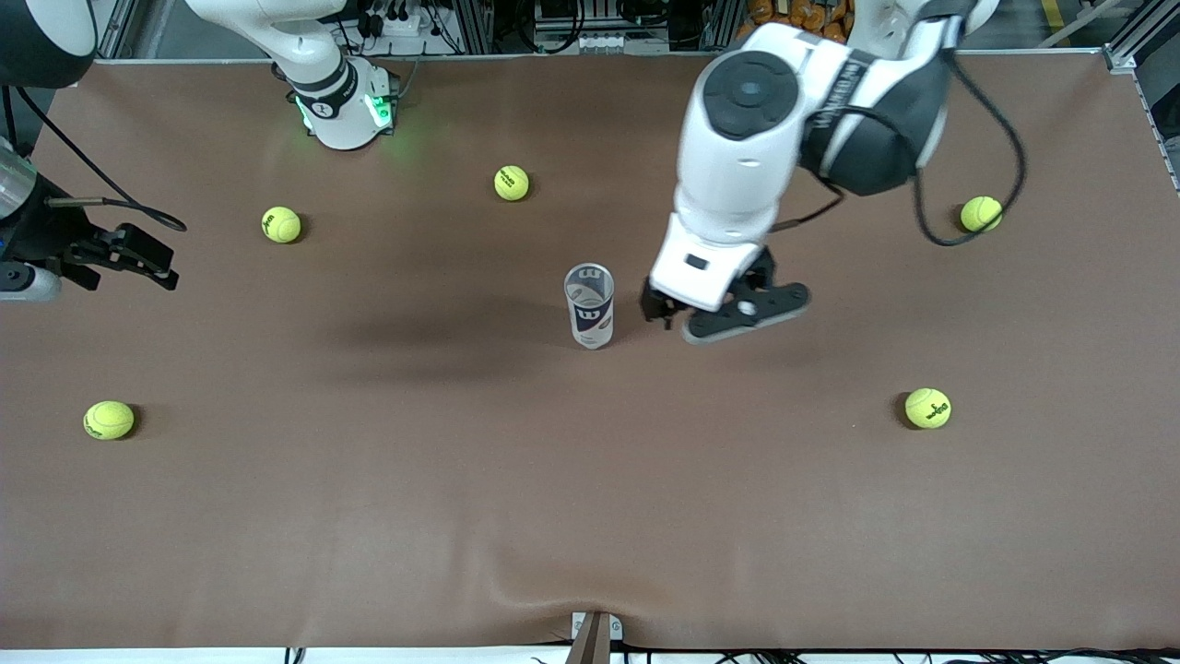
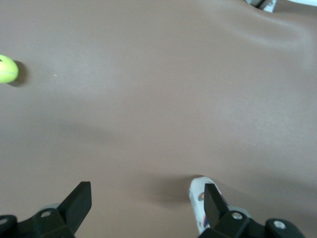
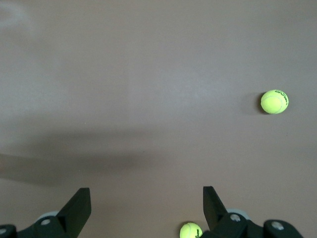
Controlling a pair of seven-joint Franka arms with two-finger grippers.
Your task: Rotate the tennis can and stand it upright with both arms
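Note:
The tennis can stands upright in the middle of the brown table, silvery rim up, white and navy label facing the front camera. My left gripper hangs well above the can and off to its side, toward the left arm's end of the table, open and empty, not touching it. In the left wrist view the can shows partly hidden by one finger of the open left gripper. My right gripper waits open and empty at the right arm's end of the table; its wrist view shows only table and balls.
Several yellow-green tennis balls lie scattered. One ball shows in the left wrist view, two in the right wrist view. A fold wrinkles the table cover near the front edge.

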